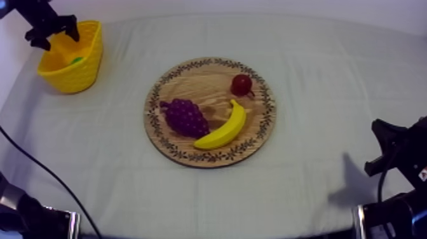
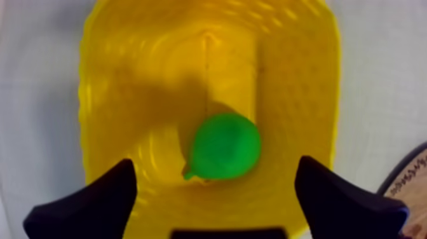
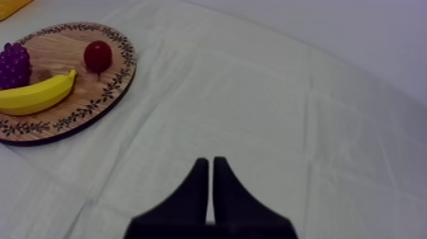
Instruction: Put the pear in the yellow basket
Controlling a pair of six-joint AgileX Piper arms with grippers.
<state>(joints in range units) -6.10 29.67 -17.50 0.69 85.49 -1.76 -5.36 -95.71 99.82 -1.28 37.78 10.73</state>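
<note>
A green pear [image 2: 223, 146] lies on the floor of the yellow basket [image 2: 114, 76], free of any grip. My left gripper [image 2: 216, 194] hangs open right above it, one finger at each side and nothing between them. From above, the basket [image 1: 86, 67] stands at the table's far left with a bit of the pear [image 1: 76, 60] showing inside, and my left gripper [image 1: 54, 35] is over its rim. My right gripper [image 3: 211, 168] is shut on nothing, low over the cloth at the right [image 1: 384, 149]. The round wooden board [image 1: 187, 79] lies mid-table.
On the board lie a purple bunch of grapes [image 1: 185, 117], a banana [image 1: 223, 129] and a small red fruit [image 1: 241, 84]. The board [image 3: 111, 82], banana [image 3: 35, 95], grapes [image 3: 14, 65] and red fruit [image 3: 98, 56] also lie ahead of my right gripper.
</note>
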